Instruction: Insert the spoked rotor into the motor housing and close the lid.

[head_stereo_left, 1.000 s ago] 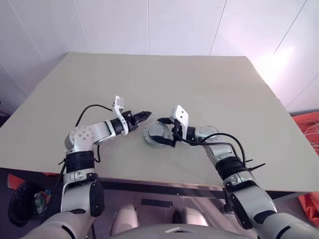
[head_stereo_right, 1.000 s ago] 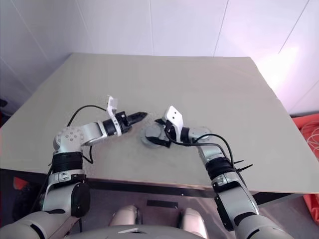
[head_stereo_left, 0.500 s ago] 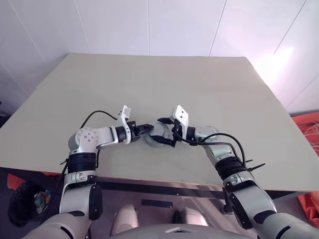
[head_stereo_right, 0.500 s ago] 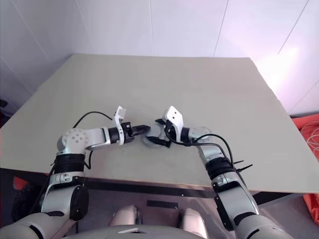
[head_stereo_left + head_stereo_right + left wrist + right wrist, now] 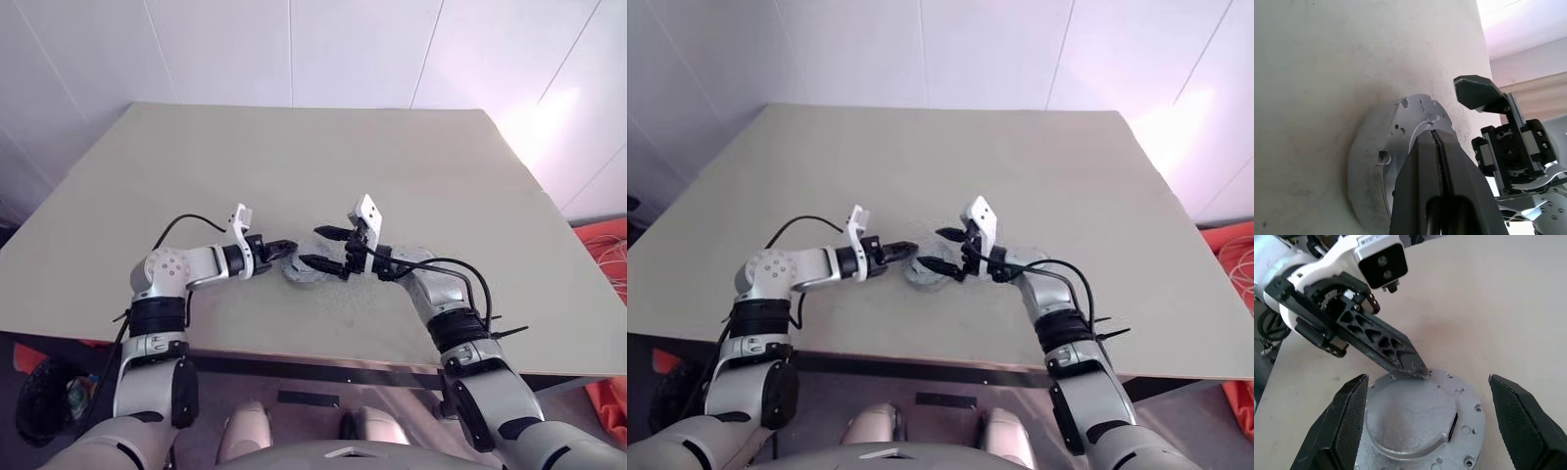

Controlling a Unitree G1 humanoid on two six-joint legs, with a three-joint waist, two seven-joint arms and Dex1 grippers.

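While the left claw (image 5: pixel 285 246) presses its closed black tips on the near left edge of the round silvery-grey metal lid (image 5: pixel 1422 423) lying flat mid beige counter (image 5: pixel 294 157), right claw (image 5: pixel 322 247) spread wide just above it, empty.

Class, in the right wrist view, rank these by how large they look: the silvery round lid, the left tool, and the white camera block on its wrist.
1. lid: largest, though the picture's edge cuts it off.
2. left tool: long but narrow.
3. white camera block: smallest, but close to the tool and farther off, so unsure.
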